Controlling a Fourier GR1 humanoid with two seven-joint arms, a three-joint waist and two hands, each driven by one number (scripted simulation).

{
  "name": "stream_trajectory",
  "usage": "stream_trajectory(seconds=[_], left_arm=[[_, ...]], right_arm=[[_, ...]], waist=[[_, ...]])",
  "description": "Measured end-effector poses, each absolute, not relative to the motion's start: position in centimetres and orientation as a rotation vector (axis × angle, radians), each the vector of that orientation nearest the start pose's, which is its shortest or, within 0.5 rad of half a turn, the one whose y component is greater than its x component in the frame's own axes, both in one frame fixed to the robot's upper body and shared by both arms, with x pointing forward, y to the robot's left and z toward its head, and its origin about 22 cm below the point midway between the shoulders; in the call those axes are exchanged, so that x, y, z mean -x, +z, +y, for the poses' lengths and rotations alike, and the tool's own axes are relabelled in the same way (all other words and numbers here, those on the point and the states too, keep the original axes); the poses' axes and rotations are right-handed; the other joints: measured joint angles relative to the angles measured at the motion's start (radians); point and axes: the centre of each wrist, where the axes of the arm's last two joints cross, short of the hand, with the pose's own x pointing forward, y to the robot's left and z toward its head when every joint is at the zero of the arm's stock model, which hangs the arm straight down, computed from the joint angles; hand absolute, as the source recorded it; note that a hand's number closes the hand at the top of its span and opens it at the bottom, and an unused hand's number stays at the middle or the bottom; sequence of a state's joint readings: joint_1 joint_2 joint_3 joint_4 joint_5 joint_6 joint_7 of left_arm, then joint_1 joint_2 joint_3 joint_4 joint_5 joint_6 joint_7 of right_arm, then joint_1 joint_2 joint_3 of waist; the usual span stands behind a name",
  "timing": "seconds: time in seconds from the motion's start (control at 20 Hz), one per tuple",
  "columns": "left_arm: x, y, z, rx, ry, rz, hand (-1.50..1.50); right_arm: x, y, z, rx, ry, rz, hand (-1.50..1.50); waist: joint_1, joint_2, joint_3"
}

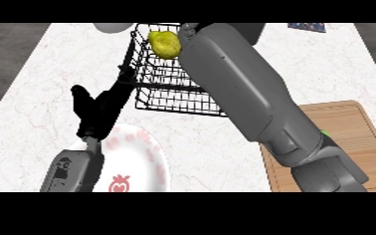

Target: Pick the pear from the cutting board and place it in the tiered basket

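The right hand is hidden behind its own forearm (242,84), so I cannot tell its fingers — the pear (165,44) shows at its ten o'clock, over the tiered basket (172,87), long axis roughly upright, while the left hand (99,109) rests open at seven o'clock.

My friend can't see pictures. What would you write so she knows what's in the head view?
A yellow-green pear sits at the top of a black wire basket, with the robot's big grey right arm reaching over it, its hand hidden. The black left hand rests open above a white plate with red marks, and a wooden cutting board lies at the right.
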State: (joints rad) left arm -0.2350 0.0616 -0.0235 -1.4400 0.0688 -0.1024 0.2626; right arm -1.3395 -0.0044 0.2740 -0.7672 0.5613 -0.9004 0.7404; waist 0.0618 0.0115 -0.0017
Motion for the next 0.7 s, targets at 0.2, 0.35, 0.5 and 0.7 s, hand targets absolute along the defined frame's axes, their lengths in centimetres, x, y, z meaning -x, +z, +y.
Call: stream_trajectory(seconds=[0.2, 0.35, 0.5, 0.7], left_arm=[[-29.0, 2.4, 22.4, 0.112, -0.158, -1.376, 0.0], [-28.4, 2.1, 23.3, 0.094, -0.133, -1.367, 0.0], [-27.9, 1.6, 23.9, 0.071, -0.112, -1.37, 0.0], [-27.4, 1.3, 24.6, 0.047, -0.08, -1.361, 0.0]], right_arm=[[-40.9, 23.5, -0.1, 0.736, -0.141, -1.742, -1.5], [-40.8, 22.7, -1.9, 0.742, -0.177, -1.699, -1.5], [-39.4, 22.0, -3.6, 0.722, -0.175, -1.681, -1.5], [-37.0, 21.2, -6.5, 0.676, -0.127, -1.665, -1.5]], waist=[[-0.038, -0.012, 0.001], [-0.07, -0.022, 0.001], [-0.097, -0.03, 0.003], [-0.128, -0.039, 0.004]])
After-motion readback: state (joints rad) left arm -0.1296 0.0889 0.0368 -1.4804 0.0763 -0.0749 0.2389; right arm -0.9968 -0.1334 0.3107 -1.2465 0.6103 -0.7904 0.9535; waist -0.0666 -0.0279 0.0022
